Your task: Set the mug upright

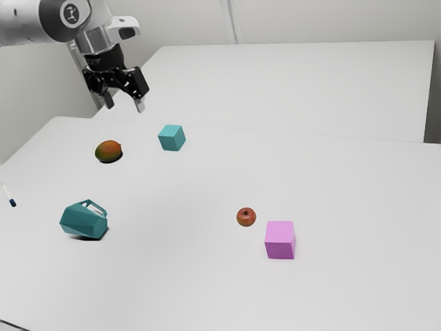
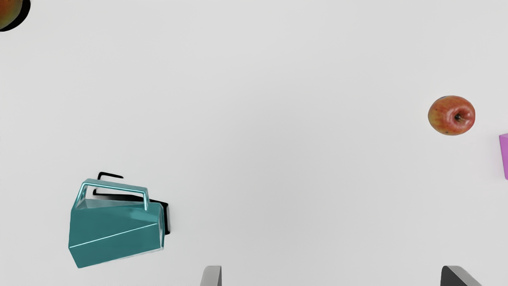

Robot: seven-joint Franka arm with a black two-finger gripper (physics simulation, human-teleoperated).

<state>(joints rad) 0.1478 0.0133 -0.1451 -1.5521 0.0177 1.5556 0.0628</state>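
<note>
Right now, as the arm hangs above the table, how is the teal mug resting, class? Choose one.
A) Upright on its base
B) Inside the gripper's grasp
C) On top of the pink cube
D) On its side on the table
D: the mug lies tipped over on the tabletop, its body lying lengthwise along the surface, while the open gripper is well away from it.

A pale wall with a vertical strip, perhaps trim, stands behind the white table.
</note>
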